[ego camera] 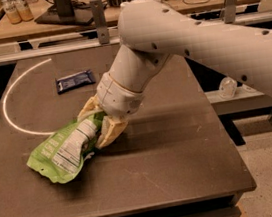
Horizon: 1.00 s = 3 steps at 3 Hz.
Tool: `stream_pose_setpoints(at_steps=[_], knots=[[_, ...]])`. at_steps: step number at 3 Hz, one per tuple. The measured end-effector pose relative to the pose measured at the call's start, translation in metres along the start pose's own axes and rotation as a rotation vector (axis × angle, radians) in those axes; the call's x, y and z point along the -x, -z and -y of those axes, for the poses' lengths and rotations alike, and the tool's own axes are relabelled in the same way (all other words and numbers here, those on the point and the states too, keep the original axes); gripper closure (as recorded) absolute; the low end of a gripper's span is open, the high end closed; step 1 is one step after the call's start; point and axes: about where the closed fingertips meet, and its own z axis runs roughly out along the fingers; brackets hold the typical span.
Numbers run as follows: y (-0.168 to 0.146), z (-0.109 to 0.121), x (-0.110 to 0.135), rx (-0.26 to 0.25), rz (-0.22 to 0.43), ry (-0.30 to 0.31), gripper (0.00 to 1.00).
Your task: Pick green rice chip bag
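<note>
The green rice chip bag (64, 152) is crinkled lime-green foil, glossy, with matt-looking white label panels. The gripper (93, 128), at the bag's right end over the table's middle, has tan, rubbery-looking fingers (110, 131) pinched on the foil neck. The arm (192, 42) is smooth off-white plastic with a soft sheen. The table (165, 172) is dark brown, matt and lightly scuffed. The small dark blue wrapper (75, 80) looks like shiny film. Behind, a bench (113, 16) of pale wood and a dull grey metal rail (40, 41)
</note>
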Motion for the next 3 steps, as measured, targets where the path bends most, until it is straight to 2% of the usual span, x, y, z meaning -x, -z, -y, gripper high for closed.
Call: stream_pose_setpoints(at_steps=[1,2,3], knots=[[0.024,0.005,0.009,-0.082,0.045,0.010,1.00],[0.037,0.001,0.012,-0.119,0.089,-0.009,1.00],[0.036,0.001,0.013,-0.116,0.085,-0.005,1.00]])
